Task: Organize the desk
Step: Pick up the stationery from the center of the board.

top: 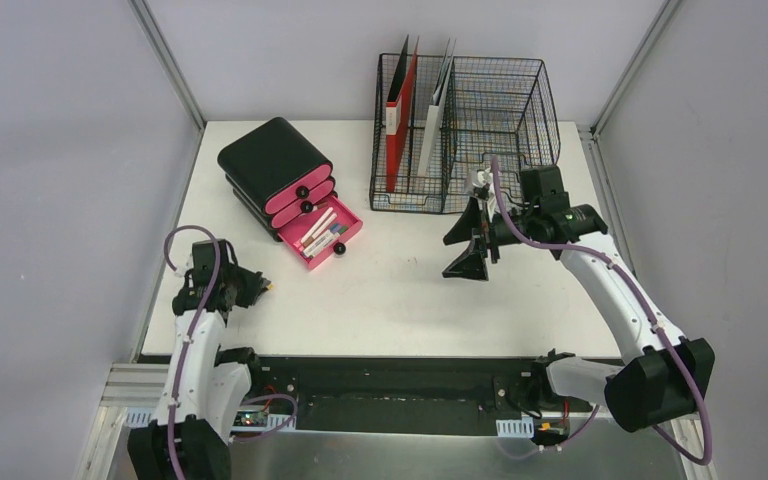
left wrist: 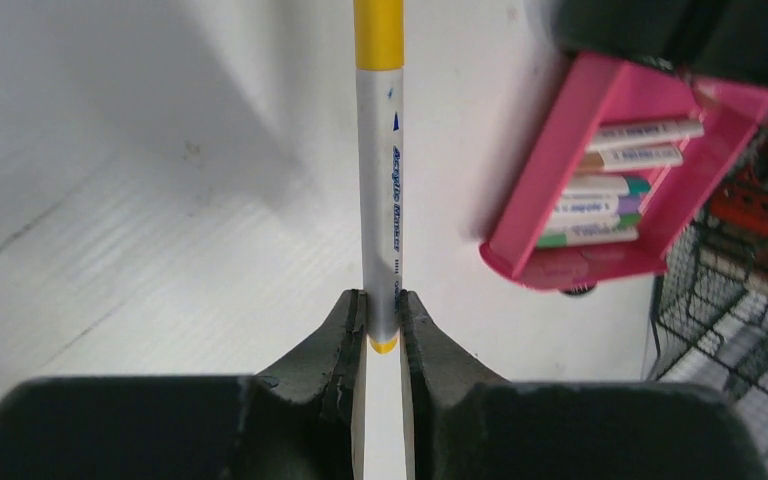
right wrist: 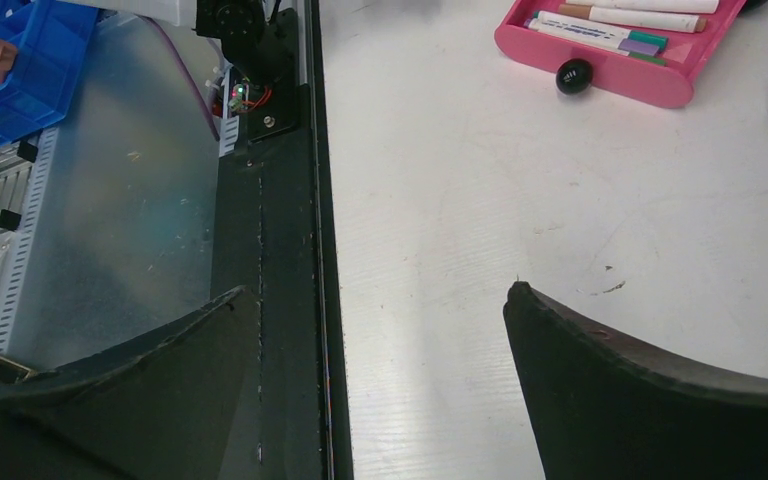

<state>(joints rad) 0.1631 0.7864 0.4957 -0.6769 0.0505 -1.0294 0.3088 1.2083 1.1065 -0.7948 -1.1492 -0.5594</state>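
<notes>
1. The bench (top: 400, 290) is spread flat under both arms and is bounded by metal rails and grey walls. An open pink drawer (top: 322, 236) stands on its far left part and is taken here as the landmark.
2. A marker (left wrist: 381, 200) with a grey barrel and a yellow cap is held above the bench, nearer the arm bases than the drawer and to its left.
3. The marker is clamped at its tail end by the left pincer (left wrist: 381, 305), whose jaws are closed tight on the barrel. Its long axis runs straight out ahead of the fingers, cap end foremost.
4. In the left wrist view the drawer is seen ahead and to the right of the marker's tip, well apart from it. The markers already laid in it lie roughly crosswise to the held one.
5. The left arm is judged the nearer to the drawer. A carry forward and rightward is called for, with a turn of the wrist so that the barrel lies along the others.
6. The right pincer (top: 470, 240) is held spread wide with nothing in it, to the right of the drawer and just in front of a wire rack (top: 500, 110).
</notes>
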